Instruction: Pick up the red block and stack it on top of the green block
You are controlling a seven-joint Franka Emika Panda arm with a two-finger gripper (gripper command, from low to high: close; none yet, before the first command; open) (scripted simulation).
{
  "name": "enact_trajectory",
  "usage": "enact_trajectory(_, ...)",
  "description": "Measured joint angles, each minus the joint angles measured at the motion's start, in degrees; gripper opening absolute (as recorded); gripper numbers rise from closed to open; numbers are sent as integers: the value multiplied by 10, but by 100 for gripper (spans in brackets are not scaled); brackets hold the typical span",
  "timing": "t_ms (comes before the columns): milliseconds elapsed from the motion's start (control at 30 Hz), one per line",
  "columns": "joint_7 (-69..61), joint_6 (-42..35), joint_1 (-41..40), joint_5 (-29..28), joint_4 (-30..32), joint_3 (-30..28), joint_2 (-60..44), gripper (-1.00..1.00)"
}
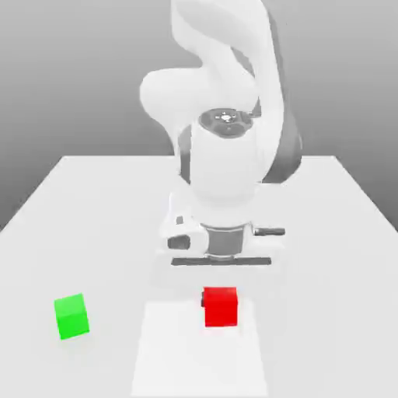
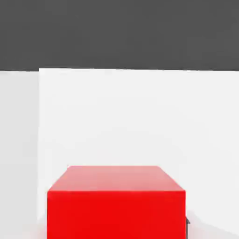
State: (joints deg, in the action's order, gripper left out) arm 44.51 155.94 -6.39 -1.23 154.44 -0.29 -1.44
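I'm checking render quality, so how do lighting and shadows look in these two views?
Exterior view: soft, even light, no glare, faint shadow beside the green block; the red block is flatly lit. Hand view: red block has a paler top and darker front face.

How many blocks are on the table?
2. The red block sits just below the hand; the green block sits apart, toward the exterior view's left. The arm may hide others.

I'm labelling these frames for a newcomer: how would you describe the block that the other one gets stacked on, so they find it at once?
Start at the white table under the white robot arm. Go to its near edge, toward the exterior view's left. The green block sits there alone; the only other block, beneath the arm, is the red block.
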Motion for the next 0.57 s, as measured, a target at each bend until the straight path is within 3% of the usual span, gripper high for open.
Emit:
enact_trajectory(267,-140,-34,-195,9,-11,-83,23,-100)
enact_trajectory(433,-167,47,-215,34,-15,-45,-64,-100)
enact_trajectory(467,-168,60,-216,36,-16,-43,-78,100)
enact_trajectory(567,-168,60,-216,36,-16,-43,-78,100)
